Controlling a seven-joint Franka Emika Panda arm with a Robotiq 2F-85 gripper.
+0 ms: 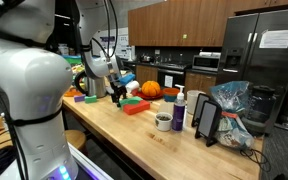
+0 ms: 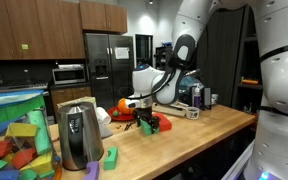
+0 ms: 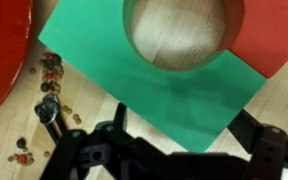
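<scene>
Kitchen desk point(image 1: 144, 135) shot: end effector point(image 3: 164, 150) hangs open just over the green block point(image 3: 154, 90) lying flat beside a red block point(image 3: 274, 30), looks light, stiff and smooth, so I'd pinch its straight outer edges, not the thin cutout bit.

Glossy white rounded arm point(image 1: 24, 85), black cables point(image 1: 113, 30), black tool point(image 1: 118, 98).

Arm point(image 2: 170, 80) is reaching forward, bending down at the wrist. Hand point(image 1: 117, 95) is pointing straight down, its fingers point(image 3: 82, 157) standing wide apart, gripping nothing.
</scene>
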